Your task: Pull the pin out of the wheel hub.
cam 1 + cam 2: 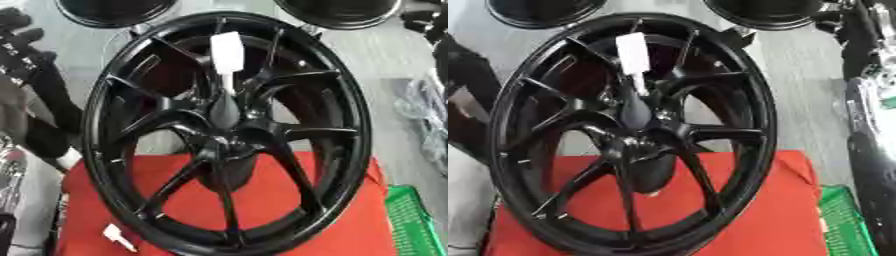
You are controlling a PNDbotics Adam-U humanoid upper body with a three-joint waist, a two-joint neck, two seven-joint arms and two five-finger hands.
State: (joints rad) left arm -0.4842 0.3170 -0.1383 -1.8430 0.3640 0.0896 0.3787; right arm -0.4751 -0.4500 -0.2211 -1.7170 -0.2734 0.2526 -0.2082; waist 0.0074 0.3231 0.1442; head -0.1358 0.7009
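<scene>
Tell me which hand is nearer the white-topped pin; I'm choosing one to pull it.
Neither clearly: the left hand is outside the wheel rim at upper left, the right hand outside it at upper right, both off the pin.

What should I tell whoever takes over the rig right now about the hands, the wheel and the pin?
Left hand: at the upper left beside the wheel, touching nothing; fingers too unclear to call.
Right hand: dark fingers show at the upper right; the right arm shows along the right edge.
Wheel: black, standing on the red surface, hub facing the camera.
Pin: white-topped, sticking out of the hub centre toward the camera.
Done: nothing visible; pin still seated.
Left: reach in, grip the pin, pull it out.
</scene>
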